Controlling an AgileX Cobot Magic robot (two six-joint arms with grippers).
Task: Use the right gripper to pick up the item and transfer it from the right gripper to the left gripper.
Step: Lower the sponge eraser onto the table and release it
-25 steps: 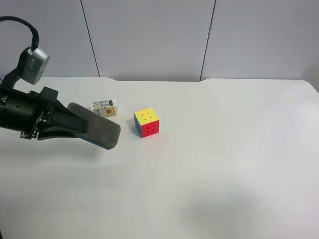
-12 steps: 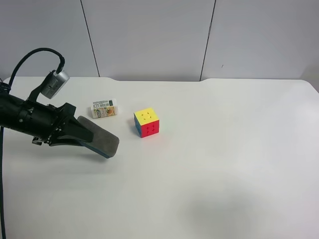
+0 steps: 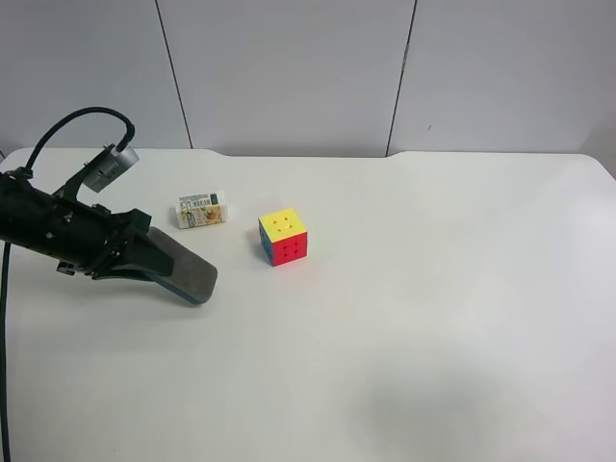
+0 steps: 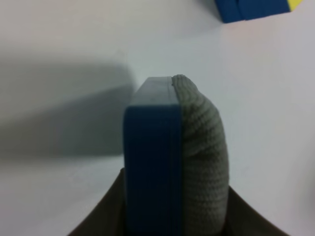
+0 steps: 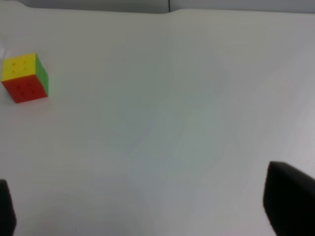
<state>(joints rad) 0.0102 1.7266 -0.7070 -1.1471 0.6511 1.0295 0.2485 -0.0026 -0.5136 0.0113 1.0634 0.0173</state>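
From the high camera, the left gripper (image 3: 144,258) at the scene's left clamps the eraser (image 3: 186,270), which juts rightward and down toward the white table (image 3: 433,289), left of the puzzle cube (image 3: 283,237) and nearer than the labelled packet (image 3: 201,210).

The right wrist view shows the right gripper (image 5: 142,209) with fingertips (image 5: 288,201) spread wide, holding nothing.

The left wrist view shows the eraser (image 4: 174,157) edge-on, pinched between the fingers (image 4: 101,214).

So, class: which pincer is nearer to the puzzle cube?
Probably the left. The left pincer, holding the eraser, sits beside the cube. The right pincer sees the cube far across the table and is out of the high view.
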